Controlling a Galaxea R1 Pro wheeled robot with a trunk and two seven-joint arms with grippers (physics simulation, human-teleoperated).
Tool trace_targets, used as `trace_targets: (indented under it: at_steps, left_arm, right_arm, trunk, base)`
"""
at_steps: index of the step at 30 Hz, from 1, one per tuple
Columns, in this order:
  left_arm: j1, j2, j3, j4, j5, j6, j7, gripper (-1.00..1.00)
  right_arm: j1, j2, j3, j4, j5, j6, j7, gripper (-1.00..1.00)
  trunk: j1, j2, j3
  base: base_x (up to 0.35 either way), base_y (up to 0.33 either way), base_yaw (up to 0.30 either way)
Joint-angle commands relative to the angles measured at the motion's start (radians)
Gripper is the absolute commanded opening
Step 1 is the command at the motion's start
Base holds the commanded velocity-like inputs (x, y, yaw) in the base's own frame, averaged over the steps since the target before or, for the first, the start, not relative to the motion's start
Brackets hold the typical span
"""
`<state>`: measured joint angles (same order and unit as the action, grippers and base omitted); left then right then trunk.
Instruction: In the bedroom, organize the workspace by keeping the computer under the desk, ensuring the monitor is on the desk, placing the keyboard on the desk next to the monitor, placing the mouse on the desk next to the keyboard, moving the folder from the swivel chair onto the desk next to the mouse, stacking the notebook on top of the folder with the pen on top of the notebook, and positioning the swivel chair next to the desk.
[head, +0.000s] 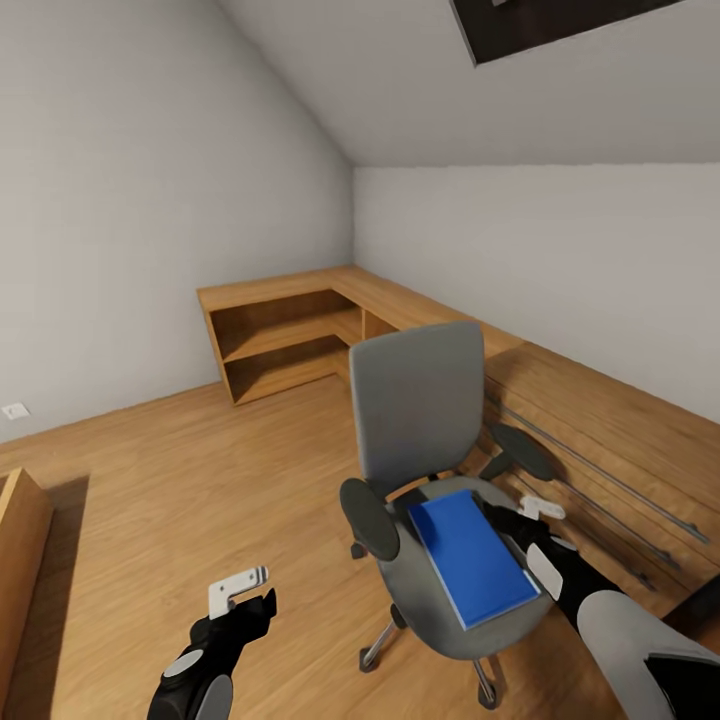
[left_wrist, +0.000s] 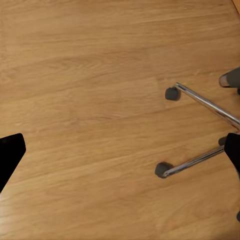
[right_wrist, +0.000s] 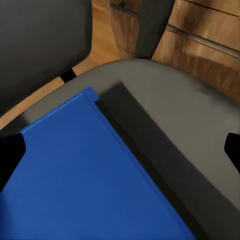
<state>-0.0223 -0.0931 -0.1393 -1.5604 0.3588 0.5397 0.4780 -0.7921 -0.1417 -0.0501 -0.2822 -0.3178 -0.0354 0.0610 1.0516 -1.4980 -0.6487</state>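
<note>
The grey swivel chair (head: 420, 410) stands in the middle of the head view, its chrome star base (left_wrist: 205, 102) on castors on the wood floor. The blue folder (head: 470, 555) lies flat on its seat (right_wrist: 190, 105). A dark band (right_wrist: 145, 140) runs along the folder's edge; I cannot tell whether it is shadow or another flat thing. My right gripper (head: 520, 535) hovers open just over the folder's right edge (right_wrist: 75, 175). Left of the chair, my left gripper (head: 250, 595) hangs open over bare floor. The desk, computer, monitor, keyboard, mouse, notebook and pen are out of view.
An oak L-shaped shelf unit (head: 280, 340) lines the far walls behind the chair. Oak drawer fronts with metal rails (head: 600, 450) stand close on the chair's right. Another oak piece (head: 20, 560) juts in at the left edge. Wood floor (head: 180, 470) stretches left of the chair.
</note>
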Motion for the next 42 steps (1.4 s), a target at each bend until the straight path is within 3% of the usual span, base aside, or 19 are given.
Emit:
trace_targets:
  at_steps: [1, 9, 28, 42]
  left_arm:
    - [-0.001, 0.000, -0.001, -0.001, 0.011, 0.002, 0.010, 1.00]
    - [-0.001, 0.000, -0.002, -0.001, 0.011, 0.002, 0.010, 1.00]
    - [-0.001, 0.000, -0.003, -0.001, 0.011, 0.001, 0.010, 1.00]
    - [-0.001, 0.003, -0.003, 0.008, 0.008, 0.002, 0.008, 1.00]
  right_arm:
    - [-0.001, 0.000, -0.006, 0.003, -0.006, -0.001, 0.006, 1.00]
    - [-0.001, 0.000, -0.049, 0.005, -0.007, 0.026, 0.006, 1.00]
    - [-0.001, 0.004, -0.051, 0.010, -0.007, 0.026, 0.002, 1.00]
    - [-0.001, 0.004, -0.054, -0.001, -0.008, 0.024, 0.005, 1.00]
  trunk:
    - [0.004, -0.008, -0.004]
    - [0.035, -0.064, -0.029]
    - [0.107, -0.197, -0.089]
    - [0.107, -0.197, -0.089]
  base:
    - [0.000, 0.000, 0.000]
    - [0.000, 0.000, 0.000]
    - [0.000, 0.000, 0.000]
    - [0.117, 0.000, 0.000]
